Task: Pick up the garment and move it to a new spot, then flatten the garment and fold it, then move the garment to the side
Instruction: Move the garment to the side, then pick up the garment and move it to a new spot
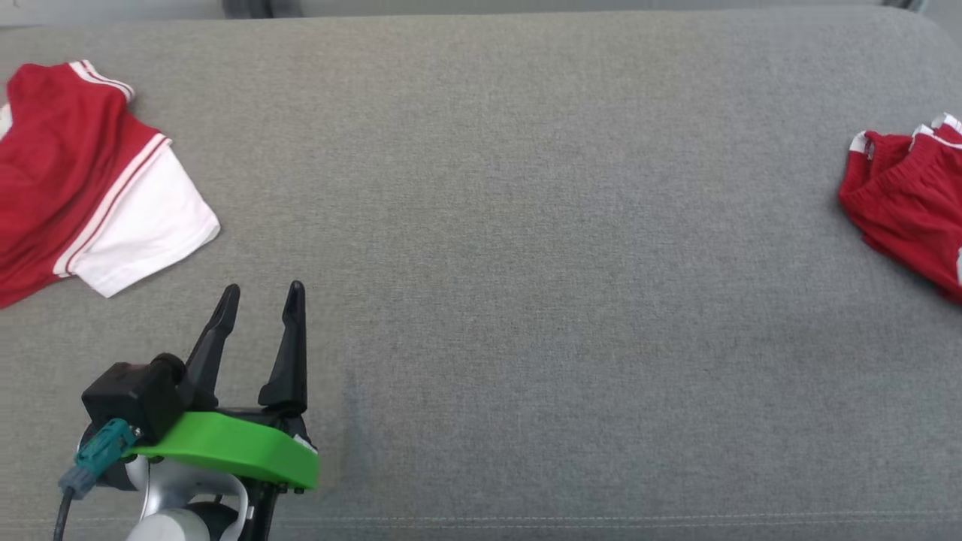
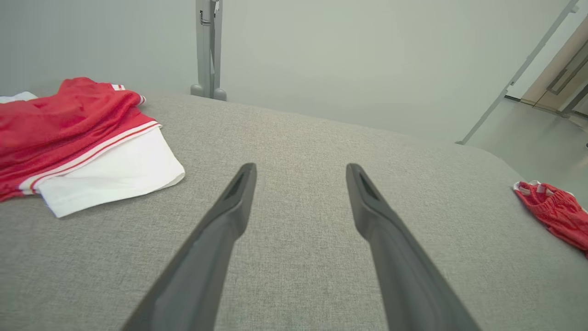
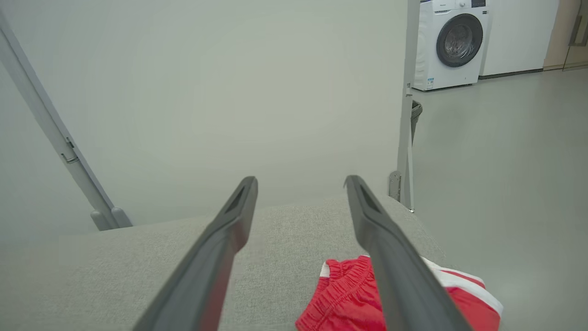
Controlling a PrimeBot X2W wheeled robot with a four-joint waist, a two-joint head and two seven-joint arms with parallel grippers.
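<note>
The red and white garment [image 1: 83,188] lies crumpled at the far left of the grey fabric-covered tabletop [image 1: 526,263], red body bunched up, white sleeve spread flat toward the middle. From my left wrist [image 2: 69,133] it sits off to the left, apart from my fingers. A second piece, the red shorts [image 1: 909,203] with white trim, lies in a heap at the tabletop's right edge, well apart from the first. They show low in my right wrist view [image 3: 349,299] and small at the right of my left one [image 2: 556,211].

My left gripper [image 1: 264,288] is near the front left, just beside the white sleeve but not touching it. Its fingers [image 2: 301,168] are spread wide with only bare fabric between them. My right gripper [image 3: 299,180] is also spread wide and grips nothing; one finger crosses in front of the shorts in that view.

Beyond the tabletop stands a washing machine [image 3: 452,43].
</note>
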